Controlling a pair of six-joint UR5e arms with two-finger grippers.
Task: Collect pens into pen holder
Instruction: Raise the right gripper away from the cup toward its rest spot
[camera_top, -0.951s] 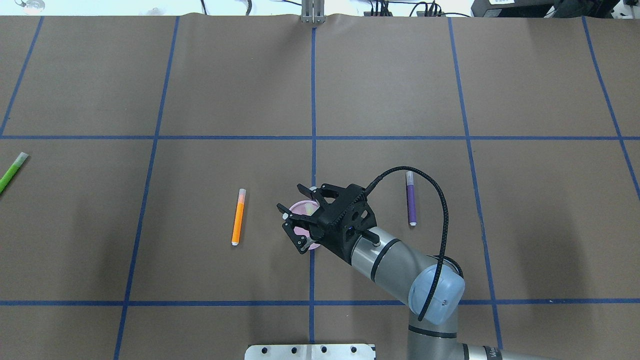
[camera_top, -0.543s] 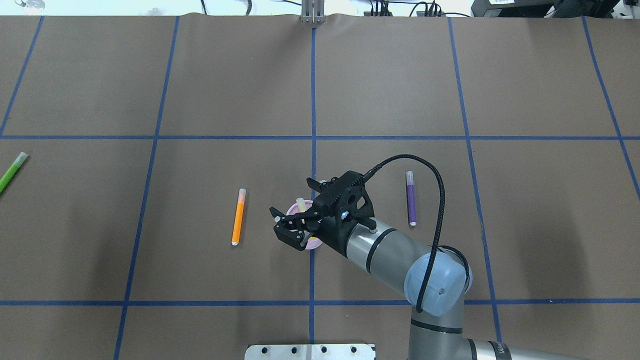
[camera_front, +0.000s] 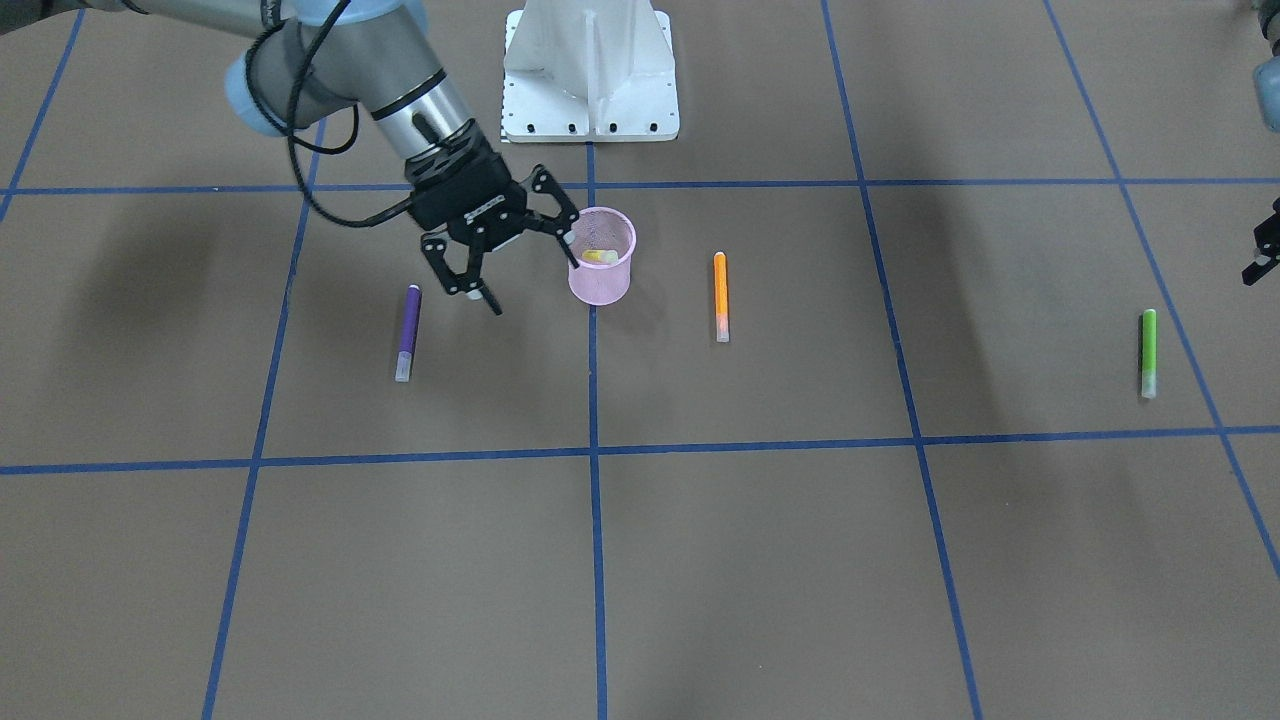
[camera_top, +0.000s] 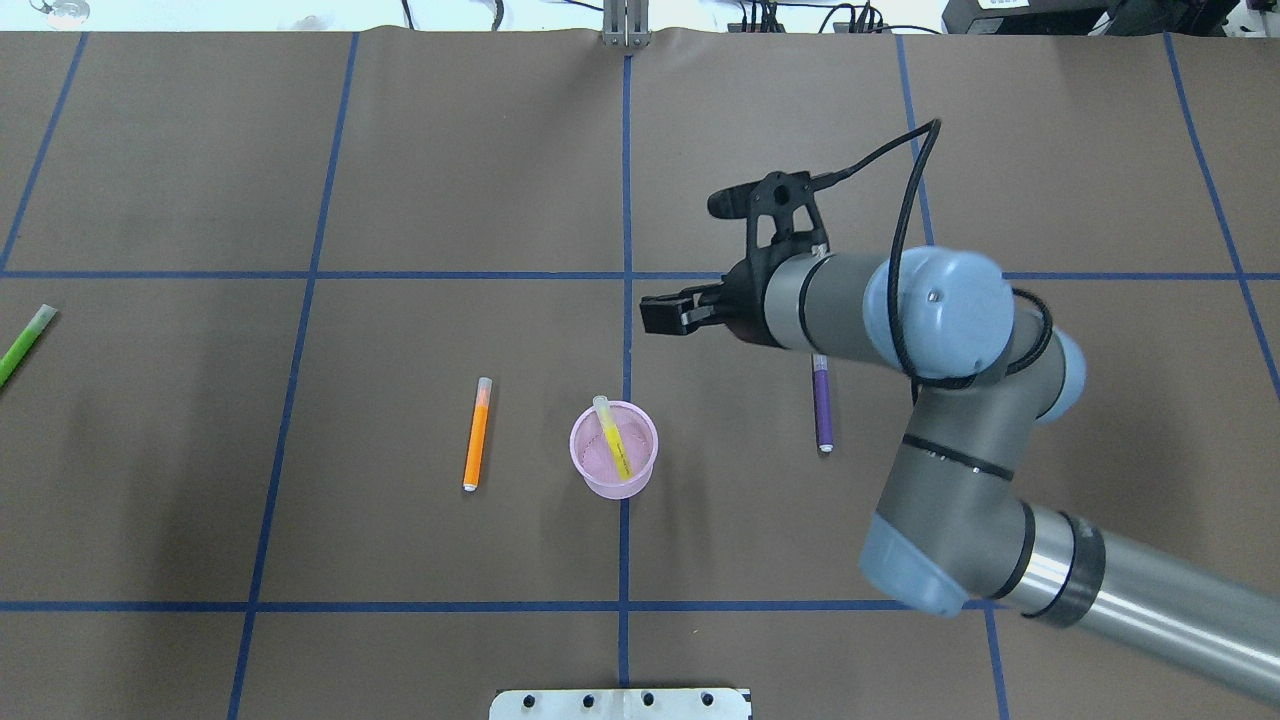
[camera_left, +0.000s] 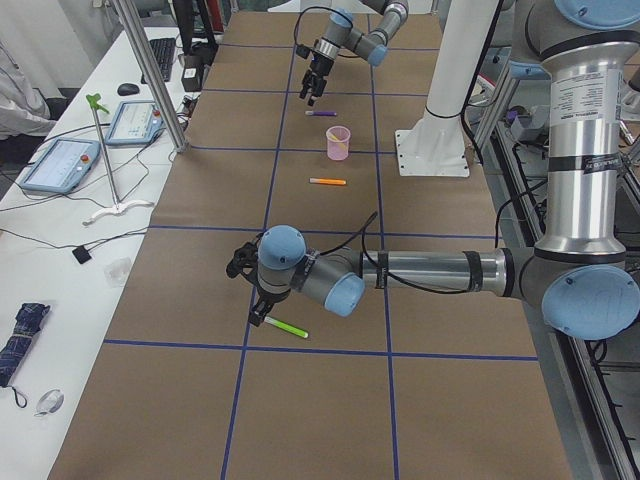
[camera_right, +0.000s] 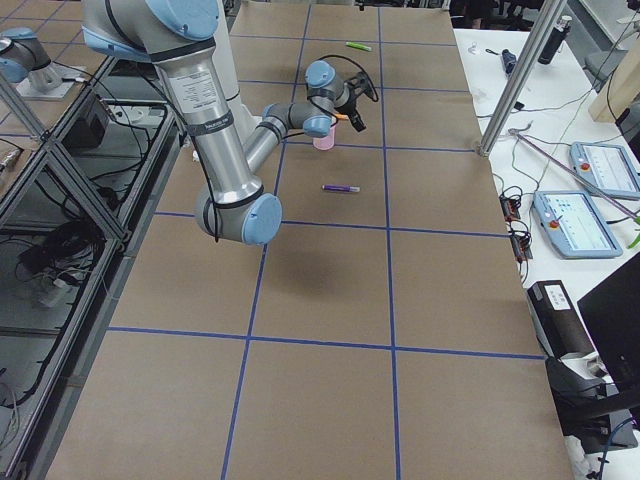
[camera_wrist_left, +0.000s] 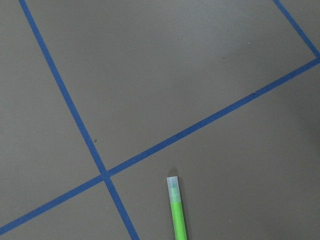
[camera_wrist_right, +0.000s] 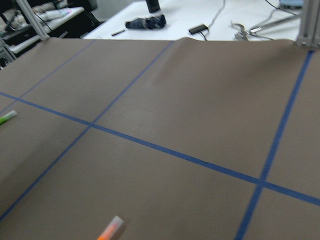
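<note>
The right gripper (camera_front: 528, 272) is spread wide and empty beside the pen holder (camera_front: 600, 286), which stands upright on the table (camera_front: 700, 560) with the yellow pen (camera_top: 613, 447) leaning inside. The orange pen (camera_top: 477, 434), purple pen (camera_top: 823, 408) and green pen (camera_wrist_left: 177, 215) lie flat on the table. The left gripper (camera_left: 258, 310) hangs near the green pen, open and empty.

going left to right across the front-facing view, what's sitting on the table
purple pen → pink pen holder with the yellow pen inside it → orange pen → green pen
</note>
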